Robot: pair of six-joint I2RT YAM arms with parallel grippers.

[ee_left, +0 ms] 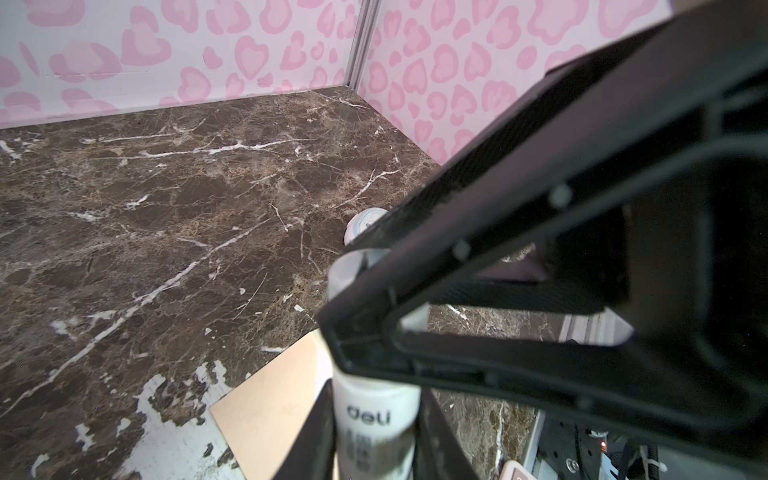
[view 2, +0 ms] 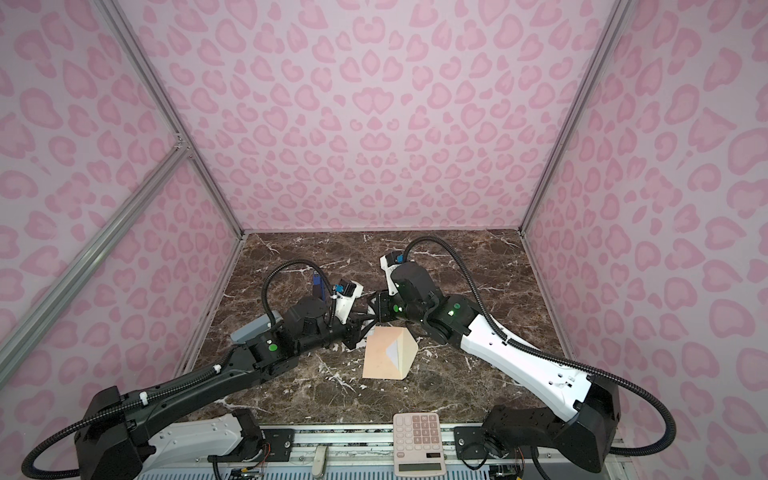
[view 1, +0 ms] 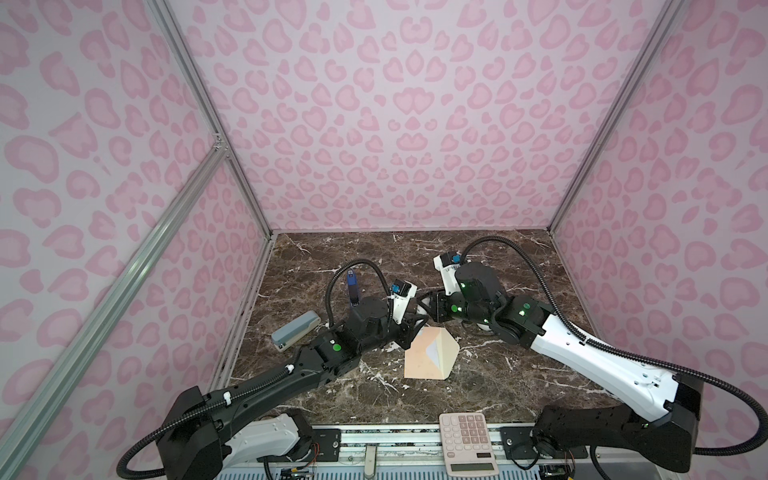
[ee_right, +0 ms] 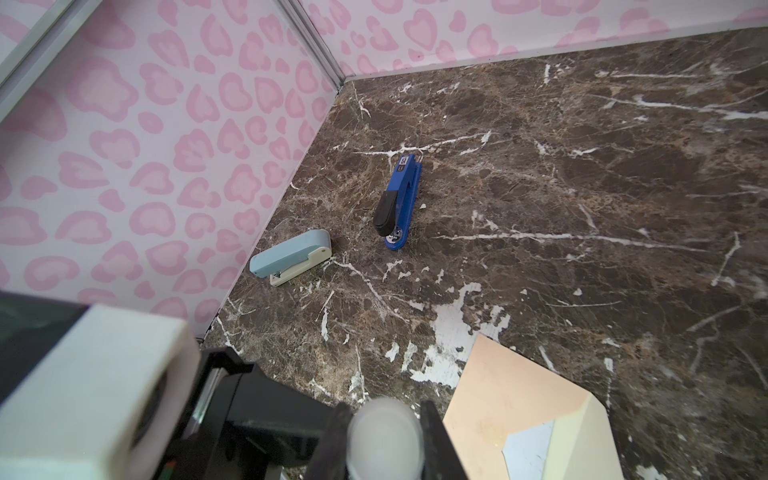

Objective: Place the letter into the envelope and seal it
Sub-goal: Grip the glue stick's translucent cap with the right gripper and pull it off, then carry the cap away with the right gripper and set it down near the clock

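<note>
Left wrist view: envelope (ee_left: 270, 409) near left hand (ee_left: 376, 399).

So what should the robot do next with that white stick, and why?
Probably pull the arms gently apart so the cap comes off. The left fingers pinch the glue stick, the right fingers pinch its cap, and the envelope below lies open with the letter showing, so glue seems needed for sealing.

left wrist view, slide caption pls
Left tool grips a white glue stick near the peach envelope, right tool clamped on its cap.
</note>
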